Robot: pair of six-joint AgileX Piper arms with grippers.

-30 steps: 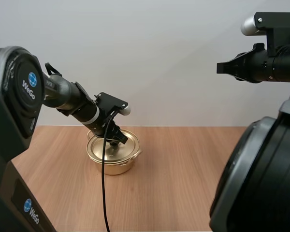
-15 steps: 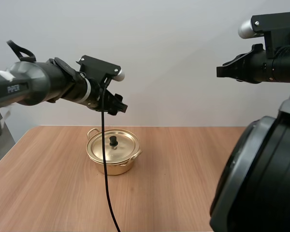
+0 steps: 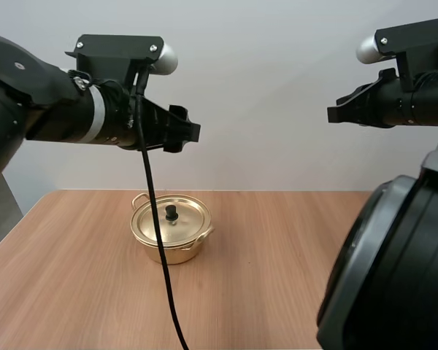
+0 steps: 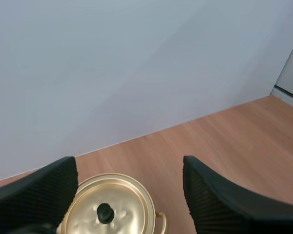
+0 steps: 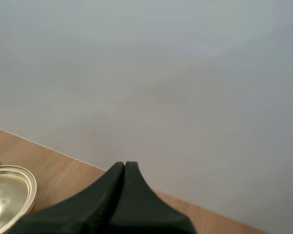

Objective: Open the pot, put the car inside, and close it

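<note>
A golden pot (image 3: 170, 233) stands on the wooden table with its lid (image 3: 172, 221) on; the lid has a black knob (image 3: 171, 212). High above and a little in front of the pot hangs my left gripper (image 3: 184, 135), open and holding nothing. In the left wrist view its gripper (image 4: 129, 166) has its two ribbed fingers (image 4: 49, 187) wide apart, with the closed pot (image 4: 110, 210) far below between them. My right gripper (image 3: 336, 114) is raised at the right, well away from the pot. In the right wrist view the right gripper (image 5: 125, 166) is shut into one dark wedge, with the pot's lid (image 5: 10, 192) off to its side.
The wooden table (image 3: 277, 248) spreads bare around the pot to the front and right. A plain pale wall (image 3: 263, 87) rises behind its far edge.
My left gripper has let go of the lid knob, opened wide and risen up and back from the pot. The lid stays on the pot. The right arm has held still.
</note>
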